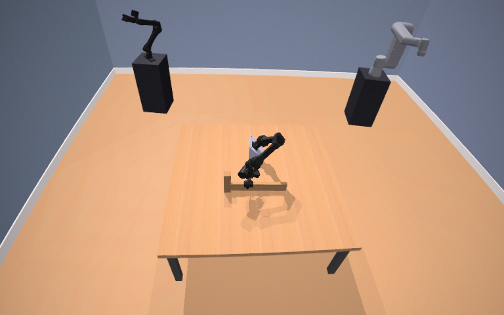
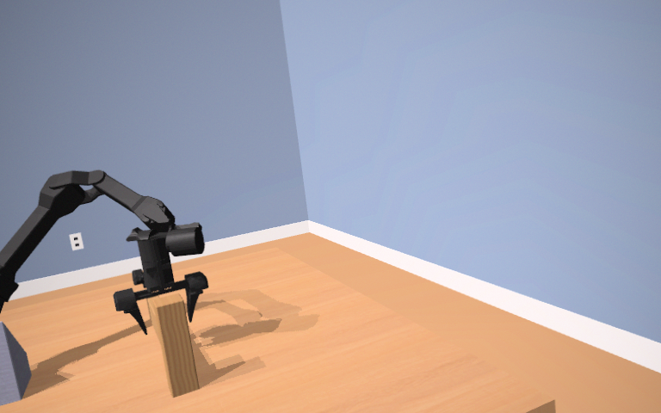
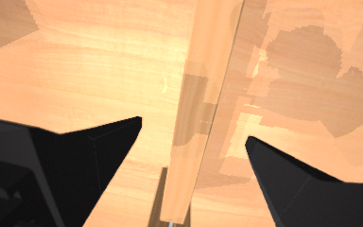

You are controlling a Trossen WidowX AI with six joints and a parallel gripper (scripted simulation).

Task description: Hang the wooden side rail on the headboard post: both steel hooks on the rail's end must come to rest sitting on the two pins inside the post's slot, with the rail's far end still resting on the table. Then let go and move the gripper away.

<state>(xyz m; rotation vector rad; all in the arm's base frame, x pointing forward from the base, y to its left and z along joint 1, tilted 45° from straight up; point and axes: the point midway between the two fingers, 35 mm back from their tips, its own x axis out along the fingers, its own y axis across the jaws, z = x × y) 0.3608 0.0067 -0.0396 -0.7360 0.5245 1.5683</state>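
The wooden side rail (image 1: 265, 186) (image 2: 174, 341) (image 3: 198, 109) lies along the table (image 1: 208, 230), with its left end against the short headboard post (image 1: 227, 182). Its right end rests on the table. In the wrist view a dark part of the post (image 3: 158, 208) shows at the bottom edge beside the rail. The hooks and pins are hidden. My gripper (image 1: 248, 184) (image 2: 166, 325) (image 3: 194, 130) is open wide. It hangs just over the rail near the post, with one finger on each side and neither touching the wood.
The arm's grey base block (image 1: 254, 147) (image 2: 9, 360) stands on the table behind the rail. Two other arms on black pedestals (image 1: 153, 83) (image 1: 367, 97) stand on the floor at the back. The table's front edge (image 1: 260, 254) is well away.
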